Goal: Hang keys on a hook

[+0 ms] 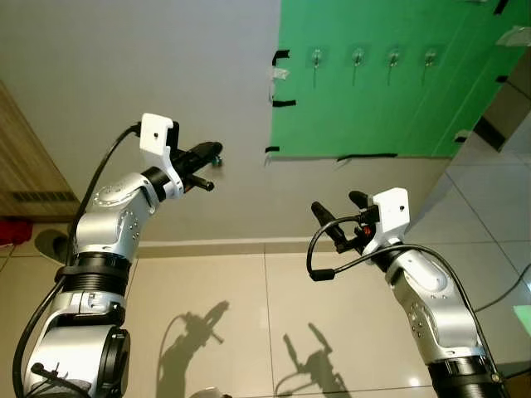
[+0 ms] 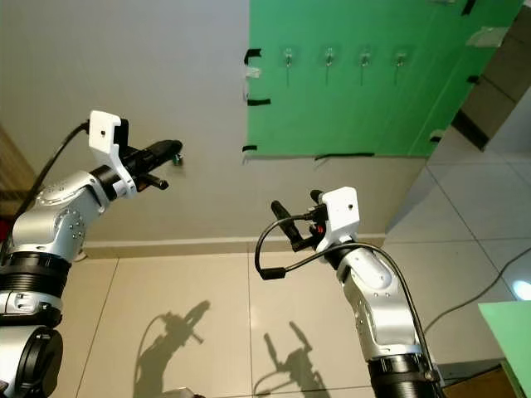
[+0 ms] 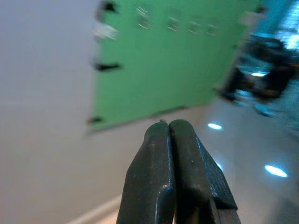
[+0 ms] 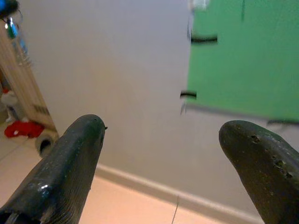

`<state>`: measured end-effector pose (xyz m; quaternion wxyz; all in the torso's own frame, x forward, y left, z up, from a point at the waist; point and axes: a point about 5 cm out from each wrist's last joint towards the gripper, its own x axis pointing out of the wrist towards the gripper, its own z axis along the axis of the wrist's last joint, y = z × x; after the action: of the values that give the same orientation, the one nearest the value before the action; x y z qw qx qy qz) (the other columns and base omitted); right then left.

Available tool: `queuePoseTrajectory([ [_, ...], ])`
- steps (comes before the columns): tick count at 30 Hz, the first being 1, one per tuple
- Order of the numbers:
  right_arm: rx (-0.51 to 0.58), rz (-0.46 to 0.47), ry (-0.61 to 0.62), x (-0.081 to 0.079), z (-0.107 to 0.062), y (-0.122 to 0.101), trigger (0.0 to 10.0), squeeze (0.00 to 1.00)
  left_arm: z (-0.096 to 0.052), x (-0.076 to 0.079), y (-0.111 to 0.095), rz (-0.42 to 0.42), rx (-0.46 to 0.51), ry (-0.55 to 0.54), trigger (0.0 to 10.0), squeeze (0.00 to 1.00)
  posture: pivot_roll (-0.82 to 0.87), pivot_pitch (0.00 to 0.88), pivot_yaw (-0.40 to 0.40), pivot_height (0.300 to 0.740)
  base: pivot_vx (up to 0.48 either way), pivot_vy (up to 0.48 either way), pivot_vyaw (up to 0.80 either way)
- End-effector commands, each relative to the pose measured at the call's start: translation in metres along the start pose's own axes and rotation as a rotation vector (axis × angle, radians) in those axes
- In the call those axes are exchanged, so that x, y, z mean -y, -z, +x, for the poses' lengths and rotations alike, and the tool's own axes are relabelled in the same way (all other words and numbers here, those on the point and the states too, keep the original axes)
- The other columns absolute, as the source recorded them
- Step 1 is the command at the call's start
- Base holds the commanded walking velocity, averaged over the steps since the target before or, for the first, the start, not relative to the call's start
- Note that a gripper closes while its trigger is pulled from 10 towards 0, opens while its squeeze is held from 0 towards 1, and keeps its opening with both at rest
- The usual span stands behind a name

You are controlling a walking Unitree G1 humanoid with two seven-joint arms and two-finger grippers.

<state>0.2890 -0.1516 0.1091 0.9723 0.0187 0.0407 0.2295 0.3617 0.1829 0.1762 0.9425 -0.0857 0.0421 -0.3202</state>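
Observation:
A green panel [image 1: 373, 91] is taped to the pale wall, with a row of several small hooks [image 1: 358, 56] near its top. My left gripper [image 1: 214, 151] is raised to the left of the panel, below hook height and short of the wall. It is shut, and a small bluish item, apparently the keys [image 1: 217, 161], hangs from its tip. In the left wrist view the fingers [image 3: 169, 140] press together and point at the panel [image 3: 154, 70]. Lower down, my right gripper [image 1: 336, 203] is open and holds nothing; its wrist view shows two spread fingertips [image 4: 79, 140].
A wooden cabinet [image 1: 25, 157] stands at the far left, with a red object [image 1: 12, 230] on the floor beside it. Tiled floor [image 1: 249, 298] runs to the skirting. A cable [image 1: 506, 294] lies at the right, near a dark opening [image 1: 498, 133].

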Motion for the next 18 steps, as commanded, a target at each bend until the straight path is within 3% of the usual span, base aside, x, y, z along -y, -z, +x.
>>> queuePoseTrajectory([
  [1,0.004,0.010,-0.004,0.001,-0.002,-0.002,10.0,0.16,0.000,0.001,-0.011,-0.016,0.021,0.065,10.0,0.00,-0.04,0.000,0.011,0.740,0.000,0.000,0.00],
  [2,-0.004,0.015,-0.014,-0.002,-0.003,-0.001,10.0,0.16,-0.001,0.002,-0.018,-0.041,0.030,0.130,10.0,0.00,-0.05,0.000,0.012,0.740,0.000,0.000,0.00],
  [11,-0.021,0.018,-0.031,-0.005,-0.006,0.000,10.0,0.16,-0.007,0.009,-0.049,-0.182,0.153,0.343,10.0,0.00,-0.06,0.000,0.009,0.740,0.000,0.000,0.00],
  [12,-0.025,0.019,-0.033,-0.005,-0.006,0.000,10.0,0.17,-0.007,0.012,-0.053,-0.226,0.186,0.380,10.0,0.00,-0.06,0.000,0.009,0.740,0.000,0.000,0.00],
  [18,-0.030,0.022,-0.036,-0.007,-0.006,0.001,10.0,0.18,-0.008,0.018,-0.056,-0.314,0.225,0.450,10.0,0.00,-0.06,0.000,0.010,0.740,0.000,0.000,0.00],
])
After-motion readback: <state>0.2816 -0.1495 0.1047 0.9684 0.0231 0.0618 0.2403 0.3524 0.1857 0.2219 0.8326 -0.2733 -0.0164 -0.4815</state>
